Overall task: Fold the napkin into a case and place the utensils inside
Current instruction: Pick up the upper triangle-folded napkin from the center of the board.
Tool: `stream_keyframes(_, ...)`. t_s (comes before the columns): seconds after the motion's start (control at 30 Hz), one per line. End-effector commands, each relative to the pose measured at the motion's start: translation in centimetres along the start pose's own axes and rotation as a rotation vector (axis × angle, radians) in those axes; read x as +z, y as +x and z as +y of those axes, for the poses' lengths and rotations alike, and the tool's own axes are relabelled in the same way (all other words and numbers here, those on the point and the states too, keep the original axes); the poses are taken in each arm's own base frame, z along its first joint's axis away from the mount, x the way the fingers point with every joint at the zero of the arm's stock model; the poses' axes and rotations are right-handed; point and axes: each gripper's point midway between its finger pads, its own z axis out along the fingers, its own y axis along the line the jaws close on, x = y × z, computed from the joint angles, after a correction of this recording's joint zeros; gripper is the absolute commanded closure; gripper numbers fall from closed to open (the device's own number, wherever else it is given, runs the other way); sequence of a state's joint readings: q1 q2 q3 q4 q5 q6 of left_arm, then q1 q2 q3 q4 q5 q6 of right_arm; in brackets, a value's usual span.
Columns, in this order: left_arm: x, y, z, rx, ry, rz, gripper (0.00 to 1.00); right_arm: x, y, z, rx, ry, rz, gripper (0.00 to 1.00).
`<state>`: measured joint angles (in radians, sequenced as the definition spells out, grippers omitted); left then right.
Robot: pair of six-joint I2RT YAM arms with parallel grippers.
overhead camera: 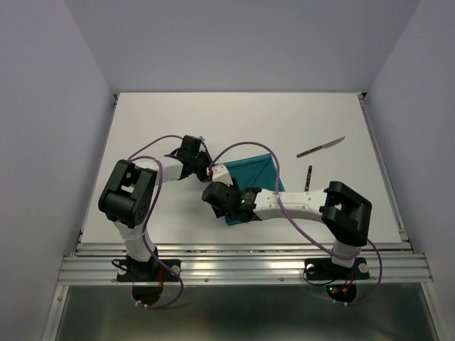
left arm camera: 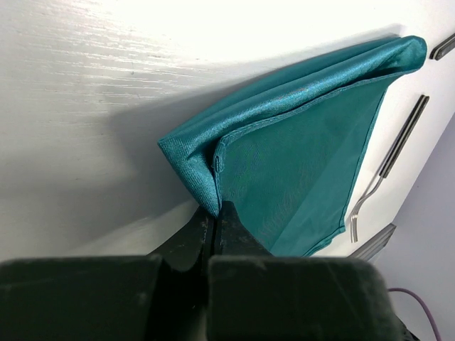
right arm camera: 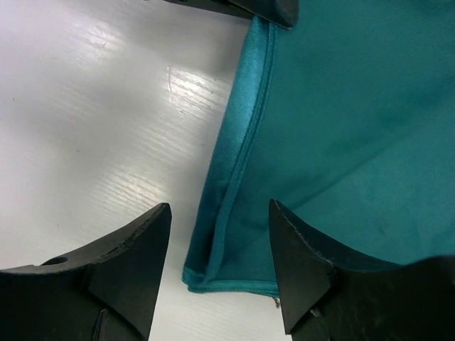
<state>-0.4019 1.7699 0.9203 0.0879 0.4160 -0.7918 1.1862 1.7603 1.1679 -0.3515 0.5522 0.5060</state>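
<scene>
Top view and two wrist views of the fold in progress. The napkin lay part-folded near the middle of the table, doubled over itself, with no finished pouch formed as yet. The left gripper was clamped on the napkin at the far end of its left side, its jaws pressed together over the doubled cloth where the fold meets the hemmed edge. The right gripper stood with its jaws well apart and nothing between them, above the near corner of that same edge; whether its tips touched the cloth could not be told. Both grippers therefore sat on the napkin's left side, one at each end, and the edge between them ran near to far. The body of the cloth spread away to the right of both.

The fork lay just beside the napkin's right corner, apart from it, its long axis also running roughly near to far. The knife lay farther right and farther back, set on a diagonal. Both utensils were outside the cloth and closer to the right arm's base than to the left's.

Judged from this layout, the next fold would carry the near corner up along the left edge, toward the far end. For that the right gripper would first need to close on the near corner.
</scene>
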Motion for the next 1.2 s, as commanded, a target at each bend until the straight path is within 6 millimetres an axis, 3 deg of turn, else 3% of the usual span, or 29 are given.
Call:
stream_keyframes(0.0,-1.1,-0.3,-1.2,0.016,0.017,-0.018,1.00,0.3,-0.5,0.5,0.021,0.069,0.007,0.39)
stream_keyframes(0.27,-1.1,-0.1,-1.1,0.016,0.016,-0.012,1.00,1.5,1.1,0.5,0.012,0.189,0.041,0.48)
stream_keyframes(0.53,-1.2,0.0,-1.2,0.016,0.018,-0.012,1.00,2.2,1.6,0.1,0.008,0.233,0.046,0.53)
stream_keyframes(0.63,-1.2,0.0,-1.2,0.016,0.018,-0.012,1.00,2.2,1.9,0.2,-0.004,0.246,0.044,0.61)
stream_keyframes(0.8,-1.3,-0.1,-1.3,0.016,0.020,-0.014,1.00,2.3,1.6,0.1,-0.006,0.260,0.036,0.66)
stream_keyframes(1.17,-1.5,-0.1,-1.4,0.025,0.016,-0.012,1.00,1.6,1.1,1.5,-0.014,0.203,0.022,0.99)
